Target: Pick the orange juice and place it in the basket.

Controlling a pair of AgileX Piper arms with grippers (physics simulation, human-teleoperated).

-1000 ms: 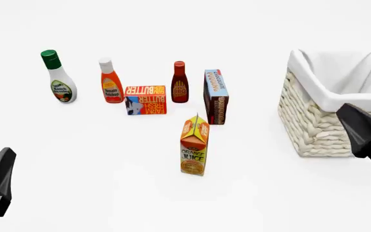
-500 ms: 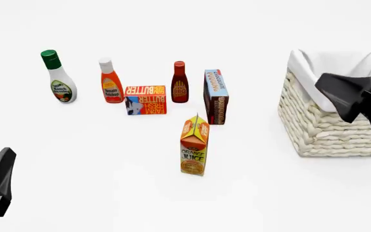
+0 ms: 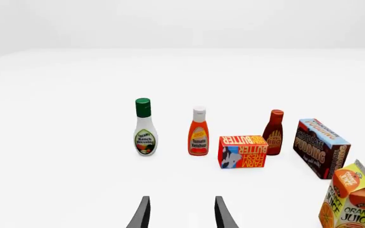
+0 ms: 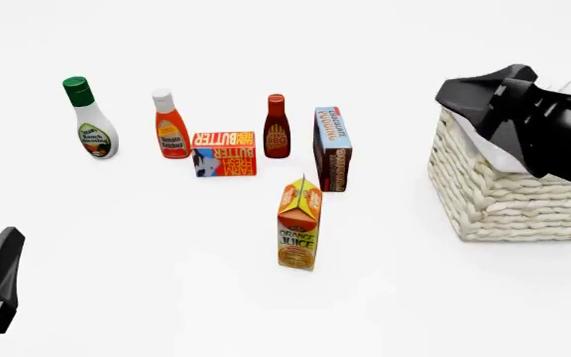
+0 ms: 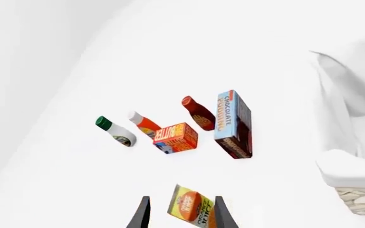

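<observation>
The orange juice is standing upright on the white table, alone near the middle, nearer the arms than the row of other groceries and well left of the basket; nothing is touching it. The basket, by far the biggest thing here, is sitting at the right edge of the front view, its white cloth liner folding over the woven rim.

The right gripper is hanging in the air in front of the basket's near-left corner, its black body covering part of the rim in the front view. Its wrist view is showing the two fingers standing apart with nothing between them, the carton's gable top lying beyond the tips. The left gripper is resting low at the near-left of the table, its fingers likewise spread and gripping nothing.

Behind the carton, the chocolate pudding box is standing on end, just right of the BBQ sauce bottle. The butter box is lying beside that bottle, then the ketchup bottle, and the ranch dressing bottle is standing farthest left, a little apart.
</observation>
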